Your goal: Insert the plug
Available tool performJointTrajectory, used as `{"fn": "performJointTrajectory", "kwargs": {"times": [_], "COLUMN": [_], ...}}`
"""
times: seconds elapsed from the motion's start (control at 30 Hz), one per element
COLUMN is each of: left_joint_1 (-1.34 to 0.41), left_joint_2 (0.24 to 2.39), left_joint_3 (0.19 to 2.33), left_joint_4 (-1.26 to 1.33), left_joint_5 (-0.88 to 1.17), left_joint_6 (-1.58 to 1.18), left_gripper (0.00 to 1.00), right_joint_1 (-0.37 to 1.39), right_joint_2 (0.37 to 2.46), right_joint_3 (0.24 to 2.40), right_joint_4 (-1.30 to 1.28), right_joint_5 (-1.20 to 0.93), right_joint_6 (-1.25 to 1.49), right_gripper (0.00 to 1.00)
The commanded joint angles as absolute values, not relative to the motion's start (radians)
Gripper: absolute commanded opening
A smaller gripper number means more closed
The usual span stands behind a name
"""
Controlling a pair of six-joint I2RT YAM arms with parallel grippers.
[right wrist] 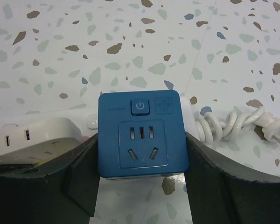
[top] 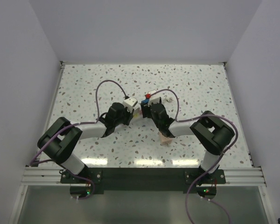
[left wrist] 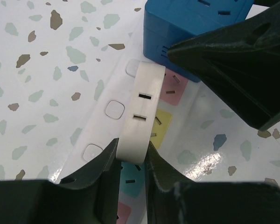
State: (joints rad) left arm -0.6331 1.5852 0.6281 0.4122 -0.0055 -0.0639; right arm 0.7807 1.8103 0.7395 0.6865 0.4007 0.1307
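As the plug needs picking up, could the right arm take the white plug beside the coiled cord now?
Probably not as is: the right gripper is shut on the blue socket cube, so its fingers are full. The white plug itself lies uncovered on the table nearby.

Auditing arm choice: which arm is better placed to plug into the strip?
Likely left: the left gripper grips the white adapter right over the strip; the right gripper holds the blue cube farther along it.
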Motion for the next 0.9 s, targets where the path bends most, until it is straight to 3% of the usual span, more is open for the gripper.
{"fn": "performJointTrajectory", "kwargs": {"times": [0.0, 0.37, 0.67, 0.87], "left_joint_1": [-0.666, -0.664, -0.664, -0.664], "left_joint_2": [1.585, 1.611, 1.628, 1.643], "left_joint_3": [0.607, 0.603, 0.638, 0.707], "left_joint_4": [0.387, 0.477, 0.552, 0.506], "left_joint_5": [0.089, 0.146, 0.163, 0.134], "left_joint_6": [-0.112, -0.118, -0.155, -0.155], "left_gripper": [0.0, 0.0, 0.0, 0.0], "right_joint_1": [0.83, 0.815, 0.706, 0.678], "right_joint_2": [2.032, 1.947, 1.887, 1.839], "right_joint_3": [0.669, 0.715, 0.825, 0.861], "right_joint_4": [0.304, 0.275, 0.221, 0.215], "right_joint_5": [0.224, 0.227, 0.129, 0.092], "right_joint_6": [0.317, 0.328, 0.27, 0.238], "right_gripper": [0.0, 0.0, 0.0, 0.51]}}
